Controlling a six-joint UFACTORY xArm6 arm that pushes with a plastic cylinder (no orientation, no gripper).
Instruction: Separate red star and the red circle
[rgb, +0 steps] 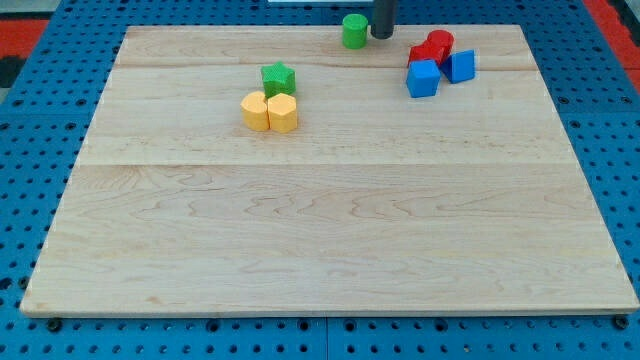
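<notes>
The red circle (440, 42) and the red star (420, 53) sit touching each other near the view's top right of the wooden board (320, 220). A blue cube (423, 78) lies just below the red star, and another blue block (461, 66) lies to the right of it, below the red circle. My tip (382, 36) is at the view's top, just right of the green cylinder (354, 31) and a short way left of the red blocks, not touching them.
A green star (278, 79) sits left of centre near the top. Two yellow blocks (256, 111) (283, 113) lie side by side just below it. Blue pegboard (40, 120) surrounds the board.
</notes>
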